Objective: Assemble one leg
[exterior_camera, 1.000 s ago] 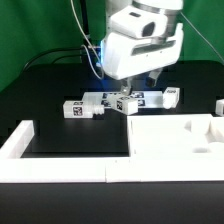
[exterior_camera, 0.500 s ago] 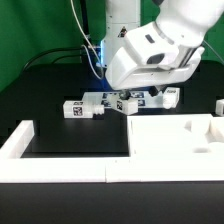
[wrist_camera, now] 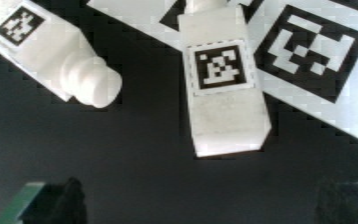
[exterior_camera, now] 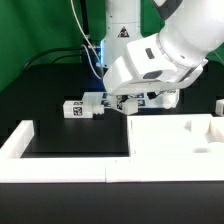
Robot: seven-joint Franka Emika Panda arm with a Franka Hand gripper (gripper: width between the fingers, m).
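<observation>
Several white legs with black-and-white tags lie in a row on the black table. In the exterior view one leg [exterior_camera: 75, 108] lies apart at the left, and others [exterior_camera: 100, 102] lie under the arm. My gripper [exterior_camera: 134, 100] hangs tilted just above the middle of the row. In the wrist view one leg [wrist_camera: 222, 90] lies lengthwise between and ahead of my open, empty gripper [wrist_camera: 208, 205]. A second leg [wrist_camera: 55, 55] with a rounded end lies beside it. The dark fingertips [wrist_camera: 51, 200] stand wide apart and touch nothing.
The large white panel with raised rims [exterior_camera: 175, 140] lies in front of the legs. A white rim piece [exterior_camera: 20, 140] sits at the front left. A flat white surface with a large tag [wrist_camera: 318, 45] lies behind the legs. A small white part [exterior_camera: 219, 107] is at the right edge.
The arm has tilted and swung toward the exterior view's right, and the gripper has come lower over the row of legs. The legs have not moved.
</observation>
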